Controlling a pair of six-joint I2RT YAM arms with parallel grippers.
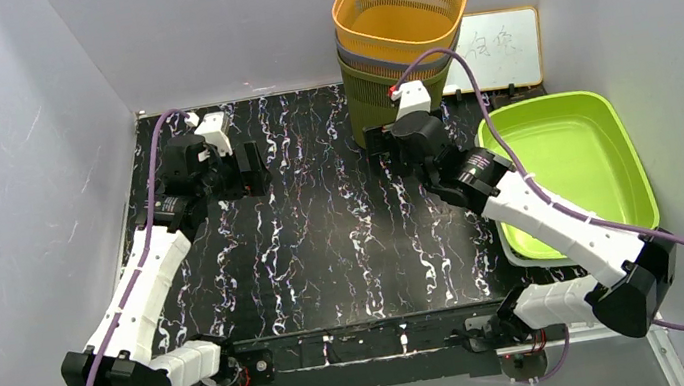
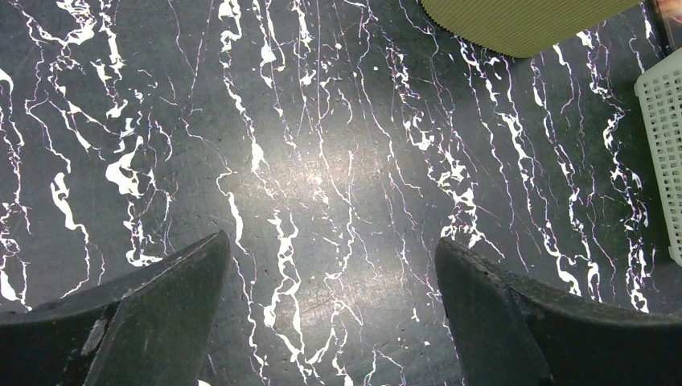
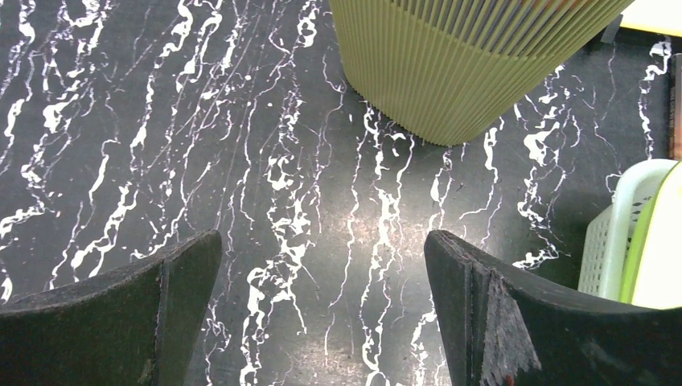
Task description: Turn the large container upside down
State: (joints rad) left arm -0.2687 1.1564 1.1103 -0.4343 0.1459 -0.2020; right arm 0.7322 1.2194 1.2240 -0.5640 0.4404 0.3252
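Note:
A large lime-green tub (image 1: 566,161) sits open side up at the table's right, nested on a white mesh basket (image 1: 518,254). Its edge also shows in the right wrist view (image 3: 655,249). A tall stack of bins stands upright at the back: an orange basket (image 1: 400,3) on an olive ribbed bin (image 1: 370,98). My right gripper (image 1: 379,139) is open and empty just in front of the stack (image 3: 322,237), left of the tub. My left gripper (image 1: 252,168) is open and empty over bare table at the back left (image 2: 331,241).
A small whiteboard (image 1: 500,50) leans on the back wall behind the tub. The olive bin (image 3: 458,64) fills the top of the right wrist view and shows at the top of the left wrist view (image 2: 523,24). Grey walls enclose the black marbled table (image 1: 325,246).

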